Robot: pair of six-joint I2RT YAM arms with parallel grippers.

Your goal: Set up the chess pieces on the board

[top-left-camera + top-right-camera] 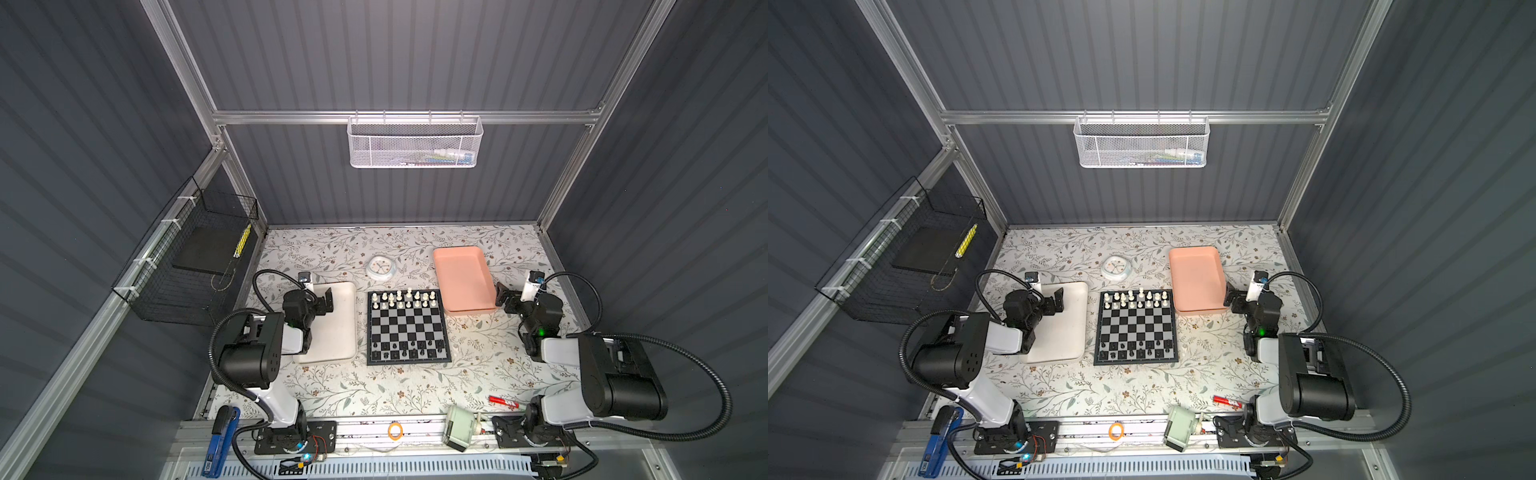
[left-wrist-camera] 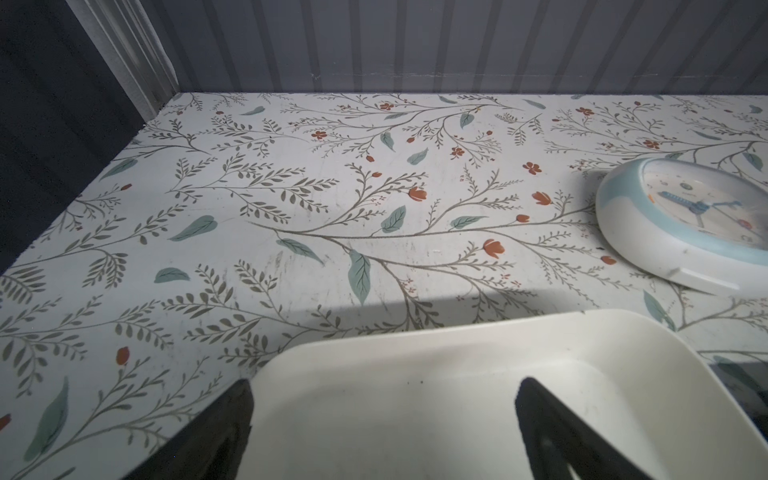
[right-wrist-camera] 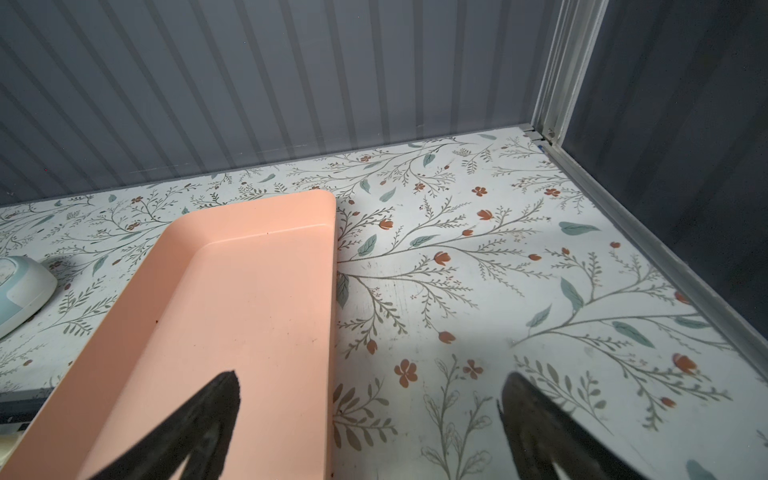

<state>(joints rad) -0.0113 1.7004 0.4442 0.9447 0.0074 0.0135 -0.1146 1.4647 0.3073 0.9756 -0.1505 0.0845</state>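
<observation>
At the far left, a black wire basket [image 1: 187,266] hung on the side wall. The left gripper [image 1: 328,300] hovered over the far end of the white tray [image 1: 340,332], which lay on the floral counter [image 1: 399,390] just left of the board; its fingers [image 2: 536,411] stood wide apart with nothing between them, as the left wrist view showed. A small round clock [image 1: 381,266] lay on the counter beyond the board, near the tray's far right corner.

The board [image 1: 407,328] sat in the middle of the counter. The white chess pieces [image 1: 405,299] filled its two far rows, and the black chess pieces [image 1: 409,348] stood along its two near rows, though they were too small to tell one from another.

Right of the board's far corner lay the pink tray [image 1: 463,276]. The right gripper [image 1: 501,296] hung at that tray's near right edge, its fingers [image 3: 220,399] spread wide and holding nothing. A white mesh basket [image 1: 415,143] hung on the back wall, and a red object [image 1: 503,401] lay on the near right of the counter.
</observation>
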